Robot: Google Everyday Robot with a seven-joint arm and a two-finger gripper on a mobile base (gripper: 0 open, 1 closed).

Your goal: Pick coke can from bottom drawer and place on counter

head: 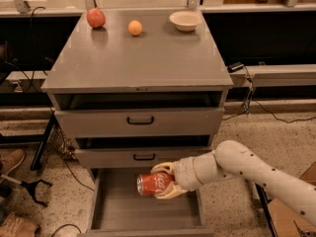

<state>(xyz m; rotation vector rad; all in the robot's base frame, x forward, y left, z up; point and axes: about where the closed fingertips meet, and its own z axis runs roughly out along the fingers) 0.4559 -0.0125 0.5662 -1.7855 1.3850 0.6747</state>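
Observation:
The red coke can [152, 184] lies sideways in my gripper [166, 182], whose pale fingers [164, 169] close over it from above and below. The can hangs over the open bottom drawer [123, 211], just below the front of the middle drawer. My white arm [247, 169] reaches in from the lower right. The grey counter [143, 53] is the cabinet's top, well above the can.
On the counter's far edge sit a red apple [96, 18], a small orange fruit [135, 27] and a pale bowl [184, 19]. The two upper drawers [140, 121] with black handles stand slightly ajar. Cables and shoes lie on the floor at left.

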